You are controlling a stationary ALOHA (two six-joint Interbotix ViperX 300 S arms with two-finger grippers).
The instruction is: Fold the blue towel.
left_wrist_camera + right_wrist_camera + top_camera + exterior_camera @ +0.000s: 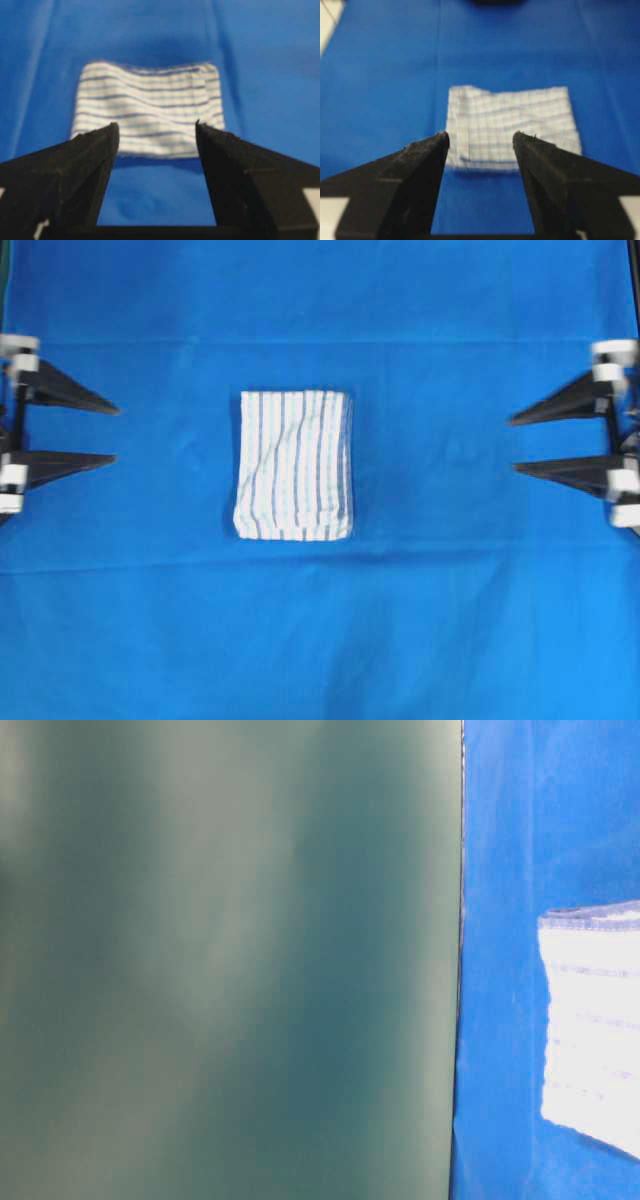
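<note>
The blue towel [294, 465], white with thin blue stripes, lies folded into a compact rectangle on the middle of the table; it also shows ahead in both wrist views [148, 111] [512, 127] and at the right edge of the table-level view [592, 1025]. My left gripper [116, 433] hangs open at the far left, well apart from the towel, with nothing between its fingers. My right gripper [512, 445] hangs open at the far right, likewise empty and clear of the cloth. Seen from each wrist, the left gripper [157, 129] and right gripper [481, 137] point toward the towel's near edge.
A large plain blue cloth [320, 620] covers the whole table under the towel, with faint creases. A dark green panel [230, 960] fills most of the table-level view.
</note>
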